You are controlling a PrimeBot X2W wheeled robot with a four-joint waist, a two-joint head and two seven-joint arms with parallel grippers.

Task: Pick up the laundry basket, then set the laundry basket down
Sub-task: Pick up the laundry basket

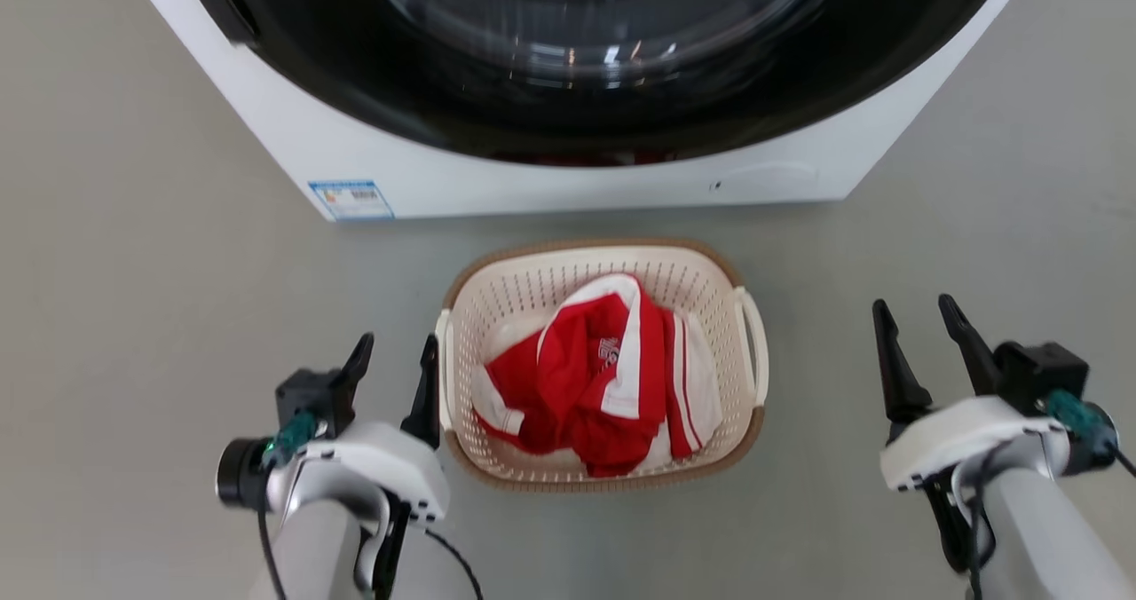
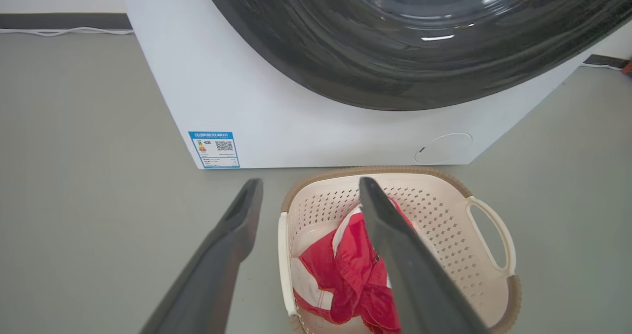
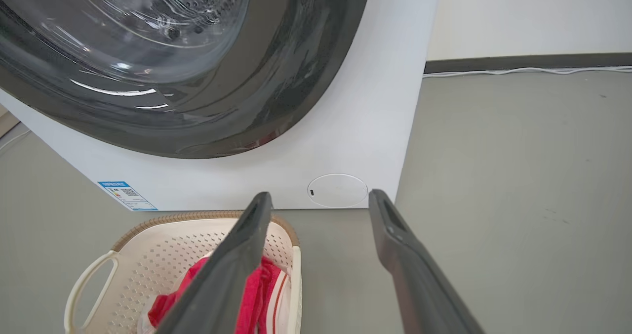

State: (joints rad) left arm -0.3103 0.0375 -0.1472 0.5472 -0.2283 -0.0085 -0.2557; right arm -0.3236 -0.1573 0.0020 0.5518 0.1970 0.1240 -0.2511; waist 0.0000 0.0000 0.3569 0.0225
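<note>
The laundry basket (image 1: 532, 298) sits upright on the grey floor (image 1: 133, 272), its brown rim level and its cream perforated walls open to the head view. Inside it lies a crumpled red and white garment (image 1: 595, 378), heaped toward the middle and the near side. Just behind the basket stands the white washing machine (image 1: 568, 183), its dark round door above the basket's far rim and a blue label (image 1: 351, 199) low on its front, off to the basket's left. The left gripper (image 1: 399, 344) hangs just beside the basket's left handle (image 1: 443, 378), fingers spread wide and holding nothing. Its inner finger runs close along that handle, and whether the two touch cannot be told. In the left wrist view the same gripper (image 2: 311, 183) shows one finger (image 2: 232, 235) over the floor outside the basket (image 2: 444, 220) and the other across the garment (image 2: 350, 270), with the left handle between them. The right gripper (image 1: 912, 305) is well apart from the basket's right handle (image 1: 756, 351), out over bare floor, its fingers likewise spread and empty. In the right wrist view that gripper (image 3: 321, 195) has one finger crossing the basket's (image 3: 163, 255) far right corner and the other over the floor.
</note>
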